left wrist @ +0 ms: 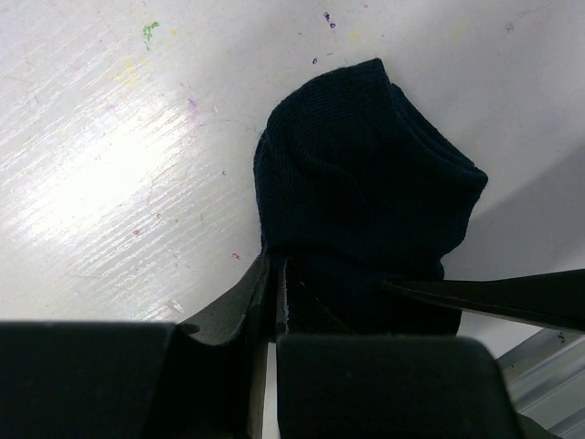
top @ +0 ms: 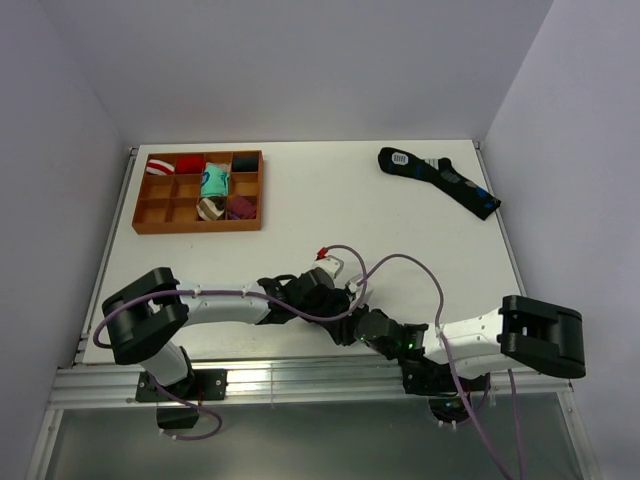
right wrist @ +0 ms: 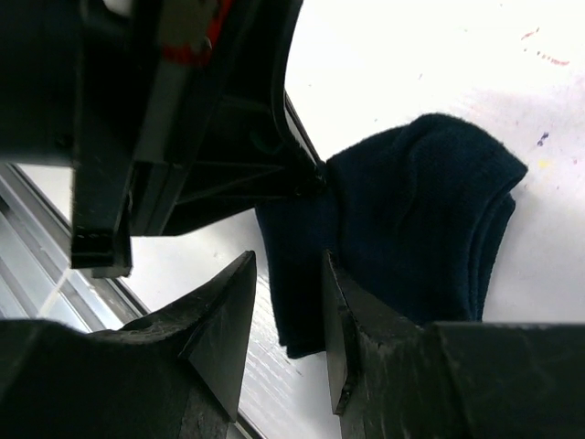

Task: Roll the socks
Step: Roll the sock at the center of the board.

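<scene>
Rolling is well under way: the socks (left wrist: 366,192) lie folded over on the table (left wrist: 110,165) in a short, compact bundle. Your left gripper (left wrist: 274,293) sits low, pinched shut on their near edge. Your right gripper (right wrist: 288,311) hovers opposite with jaws half apart, holding nothing; the socks are just ahead of its fingertips.

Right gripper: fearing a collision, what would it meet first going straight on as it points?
Probably the navy socks, just ahead of the right gripper; the left gripper pinching them looks slightly farther.
</scene>
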`<state>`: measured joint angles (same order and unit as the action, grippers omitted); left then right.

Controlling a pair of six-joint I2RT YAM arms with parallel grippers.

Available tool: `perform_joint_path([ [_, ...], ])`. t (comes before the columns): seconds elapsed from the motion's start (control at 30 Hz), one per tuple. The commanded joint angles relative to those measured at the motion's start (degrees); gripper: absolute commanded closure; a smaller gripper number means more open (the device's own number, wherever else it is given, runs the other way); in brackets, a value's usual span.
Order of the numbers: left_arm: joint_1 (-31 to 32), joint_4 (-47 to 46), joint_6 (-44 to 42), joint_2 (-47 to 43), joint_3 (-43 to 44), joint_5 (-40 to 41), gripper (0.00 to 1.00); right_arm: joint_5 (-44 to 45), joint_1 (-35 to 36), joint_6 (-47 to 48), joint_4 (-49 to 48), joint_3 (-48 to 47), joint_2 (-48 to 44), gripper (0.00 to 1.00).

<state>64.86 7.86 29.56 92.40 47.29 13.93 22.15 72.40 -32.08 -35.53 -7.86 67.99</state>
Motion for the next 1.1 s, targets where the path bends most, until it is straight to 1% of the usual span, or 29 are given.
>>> perform_joint_path([
  [0.0, -0.3, -0.5, -0.6, -0.6, 1.7, -1.5, 0.91, 3.1, 1.1, -0.9, -2.8, 0.7, 1.8, 0.58],
  [0.3, -0.6, -0.3, 0.3, -0.1, 2.4, -2.5, 0.91, 6.9, 2.9, -3.3, 0.1, 0.2, 4.3, 0.59],
  [0.47, -1.0, 1.6, 2.3, 0.1, 3.6, -3.0, 0.90, 8.8, 3.4, -6.3, 1.3, 0.0, 6.7, 0.61],
  [0.6, -1.0, 3.0, 3.7, 0.3, 4.2, -3.4, 0.89, 9.4, 3.4, -8.5, 2.7, -0.1, 7.9, 0.64],
  [0.7, -1.1, 3.4, 4.5, 0.8, 4.6, -3.3, 0.88, 9.2, 3.4, -10.3, 4.8, -0.6, 8.2, 0.74],
  [0.8, -1.1, 3.2, 5.7, 0.4, 4.1, -2.8, 0.82, 7.9, 3.4, -12.5, 6.9, -0.7, 7.6, 0.78],
  [0.83, -1.2, 2.7, 6.0, 0.2, 4.0, -2.8, 0.78, 7.6, 3.4, -13.6, 7.6, -0.6, 7.0, 0.78],
  [0.9, -1.4, 1.8, 6.6, -0.8, 3.2, -2.5, 0.73, 6.2, 3.1, -14.8, 9.6, -0.5, 6.4, 0.78],
  [0.93, -1.5, 0.9, 6.7, -1.2, 2.9, -2.3, 0.68, 5.5, 3.0, -16.0, 10.5, -0.6, 5.8, 0.78],
  [1.03, -1.7, -1.2, 7.3, -2.7, 1.4, -1.3, 0.58, 2.0, 1.8, -17.7, 11.7, -0.1, 5.0, 0.78],
  [1.07, -1.7, -1.8, 7.4, -3.6, 1.1, -0.8, 0.57, 1.0, 1.4, -18.0, 12.3, -0.1, 4.9, 0.78],
])
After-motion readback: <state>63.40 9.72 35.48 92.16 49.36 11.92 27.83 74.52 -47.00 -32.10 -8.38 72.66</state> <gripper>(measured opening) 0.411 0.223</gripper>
